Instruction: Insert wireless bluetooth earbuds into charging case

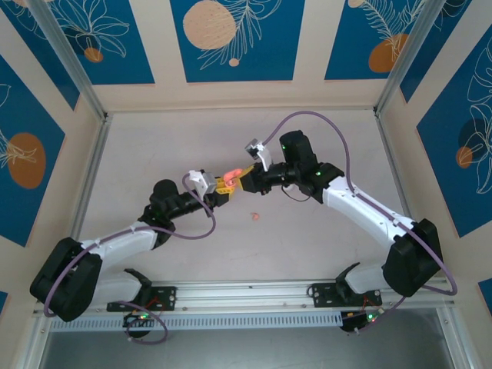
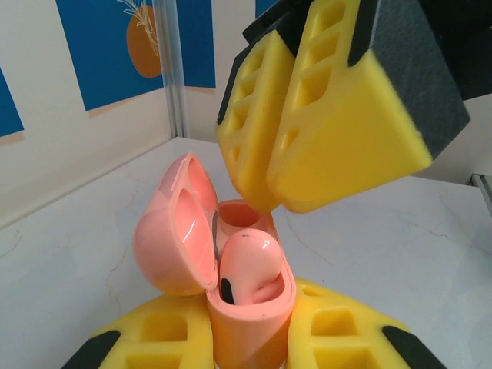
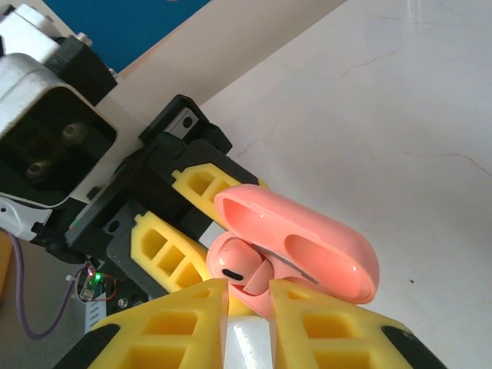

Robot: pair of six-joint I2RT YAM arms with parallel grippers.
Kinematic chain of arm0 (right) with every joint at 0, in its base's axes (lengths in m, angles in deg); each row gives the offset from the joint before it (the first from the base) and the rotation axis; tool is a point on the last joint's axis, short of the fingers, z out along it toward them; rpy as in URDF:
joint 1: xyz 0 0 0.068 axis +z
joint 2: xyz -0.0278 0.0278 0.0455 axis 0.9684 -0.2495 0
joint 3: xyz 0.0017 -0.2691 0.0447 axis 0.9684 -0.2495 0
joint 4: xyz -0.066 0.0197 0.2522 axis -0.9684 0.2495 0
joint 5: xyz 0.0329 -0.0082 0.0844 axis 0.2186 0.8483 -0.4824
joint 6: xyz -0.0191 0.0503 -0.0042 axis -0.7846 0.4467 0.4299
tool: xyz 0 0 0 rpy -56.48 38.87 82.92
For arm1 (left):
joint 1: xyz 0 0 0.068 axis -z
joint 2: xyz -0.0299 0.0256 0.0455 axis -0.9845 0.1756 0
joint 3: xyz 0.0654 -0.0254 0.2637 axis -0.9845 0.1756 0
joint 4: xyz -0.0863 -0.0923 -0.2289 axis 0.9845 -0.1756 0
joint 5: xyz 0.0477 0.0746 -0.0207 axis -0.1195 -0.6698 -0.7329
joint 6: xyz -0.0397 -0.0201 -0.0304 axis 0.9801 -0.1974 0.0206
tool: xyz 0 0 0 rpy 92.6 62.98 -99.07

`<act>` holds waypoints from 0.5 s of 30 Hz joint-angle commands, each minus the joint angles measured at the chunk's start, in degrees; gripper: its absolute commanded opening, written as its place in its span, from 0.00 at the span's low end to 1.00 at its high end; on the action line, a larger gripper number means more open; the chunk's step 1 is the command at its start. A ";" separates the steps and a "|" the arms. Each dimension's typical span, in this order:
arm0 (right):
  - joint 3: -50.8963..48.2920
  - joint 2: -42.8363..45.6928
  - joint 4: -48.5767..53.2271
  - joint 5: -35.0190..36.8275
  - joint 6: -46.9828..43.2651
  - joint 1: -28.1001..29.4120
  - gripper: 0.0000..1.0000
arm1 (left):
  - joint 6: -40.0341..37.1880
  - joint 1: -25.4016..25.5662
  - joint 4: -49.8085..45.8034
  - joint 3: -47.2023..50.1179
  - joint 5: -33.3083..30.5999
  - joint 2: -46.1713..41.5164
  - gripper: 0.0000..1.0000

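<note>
The coral-pink charging case (image 2: 246,323) stands upright between the yellow fingers of my left gripper (image 2: 250,350), which is shut on it. Its lid (image 2: 173,234) hangs open to the left. One pink earbud (image 2: 250,261) sits in the near slot; the far slot (image 2: 242,214) is empty. My right gripper (image 2: 265,198) hovers just above the case, fingers a narrow gap apart with nothing between them. In the right wrist view the earbud (image 3: 238,265) lies just past the right gripper (image 3: 247,290). A second earbud (image 1: 254,216) lies on the table.
In the top view both grippers meet mid-table, left gripper (image 1: 221,184) and right gripper (image 1: 243,178) around the case (image 1: 233,172). The white tabletop (image 1: 323,254) is walled by blue patterned panels and metal posts (image 1: 92,161).
</note>
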 commanded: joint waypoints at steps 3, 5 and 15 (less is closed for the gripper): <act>2.98 1.57 1.39 -3.71 -0.66 1.32 0.26 | -0.83 0.09 0.58 -0.61 0.66 -1.30 0.16; 3.31 0.90 1.52 -4.21 -0.76 1.63 0.28 | -0.75 0.09 0.65 -0.61 0.55 -1.34 0.16; 5.16 -3.22 0.58 -7.90 1.39 1.75 0.30 | -1.09 0.07 -0.17 -0.52 0.38 -2.18 0.16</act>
